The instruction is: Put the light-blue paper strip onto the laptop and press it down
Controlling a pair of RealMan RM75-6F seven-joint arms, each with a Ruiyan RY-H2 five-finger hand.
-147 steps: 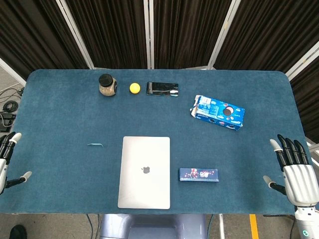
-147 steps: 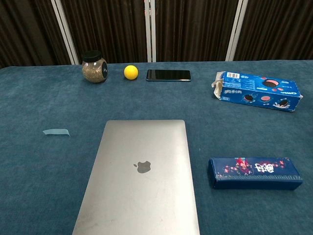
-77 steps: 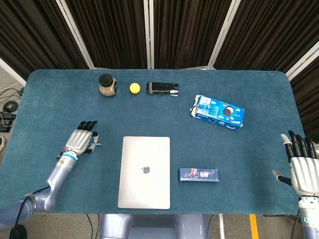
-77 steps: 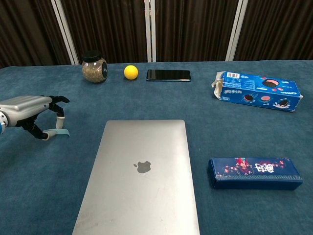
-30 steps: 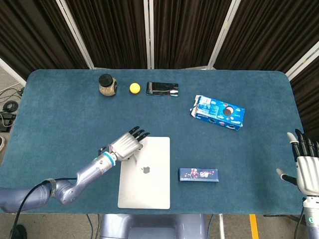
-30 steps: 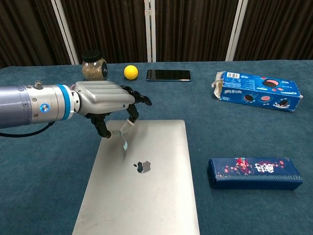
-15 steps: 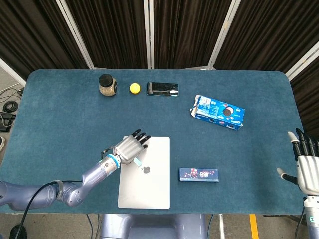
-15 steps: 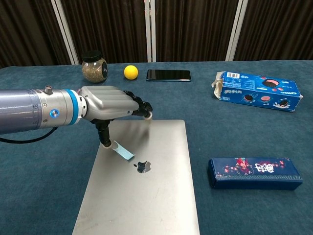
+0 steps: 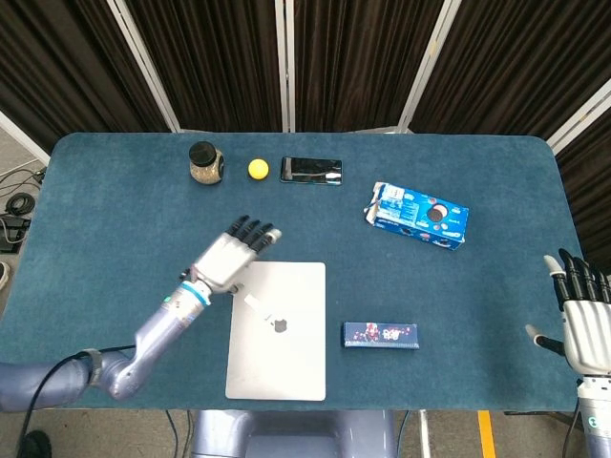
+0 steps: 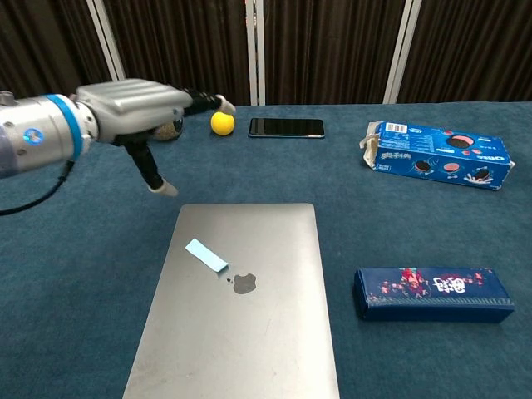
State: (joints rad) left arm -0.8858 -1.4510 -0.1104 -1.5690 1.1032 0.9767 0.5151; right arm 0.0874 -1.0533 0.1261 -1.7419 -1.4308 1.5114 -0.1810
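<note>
Strip (image 10: 206,254) released, left hand (image 10: 137,105) lifted.

Blue felt-topped table (image 9: 115,210), dark pleated curtains (image 9: 353,62) behind, white vertical poles (image 9: 286,62)

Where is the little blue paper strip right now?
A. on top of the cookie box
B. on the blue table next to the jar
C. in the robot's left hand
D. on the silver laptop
D: the light-blue paper strip lies flat on the laptop lid near the logo, and the left hand is lifted away, holding nothing.

A staged lab bench: blue-felt table (image 9: 95,210), dark curtains (image 9: 353,57) behind, cables (image 9: 14,205) on the floor.
</note>
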